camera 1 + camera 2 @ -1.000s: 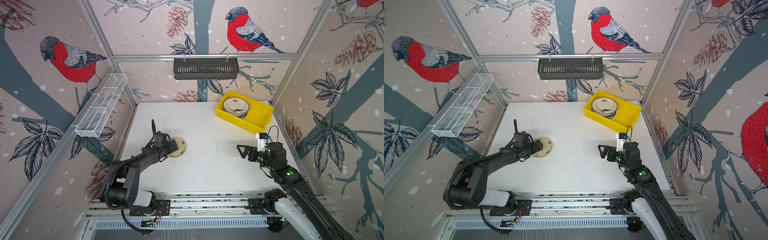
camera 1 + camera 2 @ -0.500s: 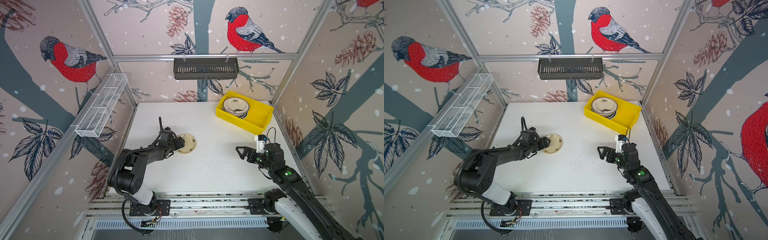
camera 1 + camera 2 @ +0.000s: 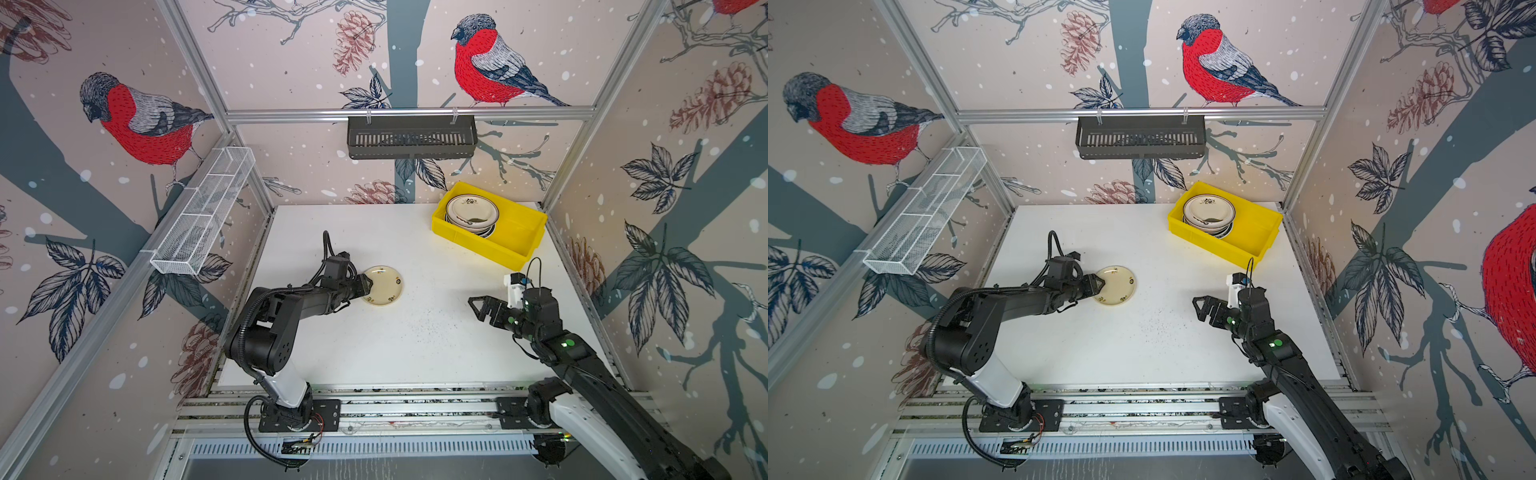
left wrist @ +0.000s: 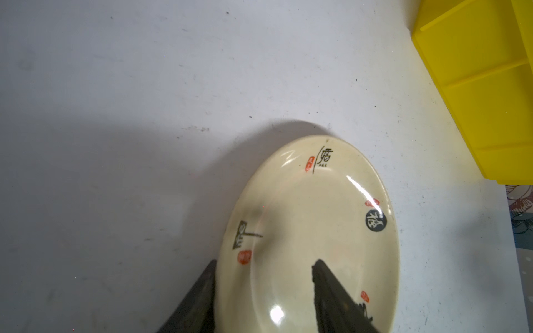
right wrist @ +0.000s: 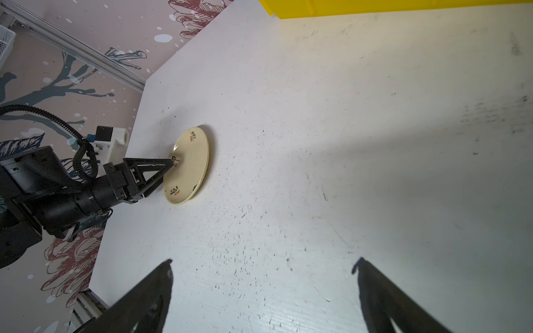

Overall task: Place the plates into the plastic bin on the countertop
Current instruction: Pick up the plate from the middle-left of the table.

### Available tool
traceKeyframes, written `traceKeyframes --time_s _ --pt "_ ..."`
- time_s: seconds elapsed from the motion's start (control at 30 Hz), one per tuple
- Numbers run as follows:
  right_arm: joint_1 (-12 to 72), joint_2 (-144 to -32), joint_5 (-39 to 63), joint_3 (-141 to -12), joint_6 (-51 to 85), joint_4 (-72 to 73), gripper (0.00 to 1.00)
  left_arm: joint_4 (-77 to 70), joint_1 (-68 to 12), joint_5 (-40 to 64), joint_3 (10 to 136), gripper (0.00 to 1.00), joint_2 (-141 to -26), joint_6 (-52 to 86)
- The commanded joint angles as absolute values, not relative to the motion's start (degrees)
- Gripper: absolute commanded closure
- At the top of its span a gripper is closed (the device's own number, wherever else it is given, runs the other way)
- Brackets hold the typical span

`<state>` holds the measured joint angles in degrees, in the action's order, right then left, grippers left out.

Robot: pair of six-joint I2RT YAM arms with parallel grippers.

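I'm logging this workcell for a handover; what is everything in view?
cream plate: one, cream with red and black characters, on the countertop, left of centre
stacked plates: several, top one white with dark rim, in the plastic bin
plastic bin: one, yellow, countertop's far right corner
black basket: one, black, hung on back rail
wire basket: one, white, on left wall rail
countertop: one, speckled white, cell floor
left pincer: one, black, astride the cream plate's rim
right pincer: one, black, open and empty, right of centre
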<state>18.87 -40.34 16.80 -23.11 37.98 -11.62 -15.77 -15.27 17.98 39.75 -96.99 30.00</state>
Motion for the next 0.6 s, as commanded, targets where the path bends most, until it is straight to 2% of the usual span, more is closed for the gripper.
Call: traceKeyframes --time_s 0.0,0.07,0.23,0.37,0.43,0.57 --pt "19.07 -40.87 17.70 -23.05 38.69 -8.97 0.02 -12.69 -15.37 20.31 39.37 0.65 -98.52 29.66" --pt "19.09 -40.87 17.63 -23.11 38.67 -8.88 0.02 -13.30 -15.33 20.66 39.37 0.68 -99.28 29.95" --pt "19.18 -40.78 17.48 -22.63 38.93 -8.75 0.03 -14.55 -15.34 21.79 39.79 0.88 -100.87 30.49" --pt "19.24 -40.77 17.33 -22.33 38.98 -8.55 0.04 -14.57 -15.37 22.30 40.34 0.90 -101.05 30.50" --pt "19.25 -40.69 17.48 -22.09 39.02 -8.20 0.04 -14.63 -15.37 22.47 40.34 0.99 -100.52 30.58" --pt "19.34 -40.65 19.31 -21.54 39.51 -6.58 0.04 -15.79 -15.35 24.48 40.35 1.00 -99.15 32.26"
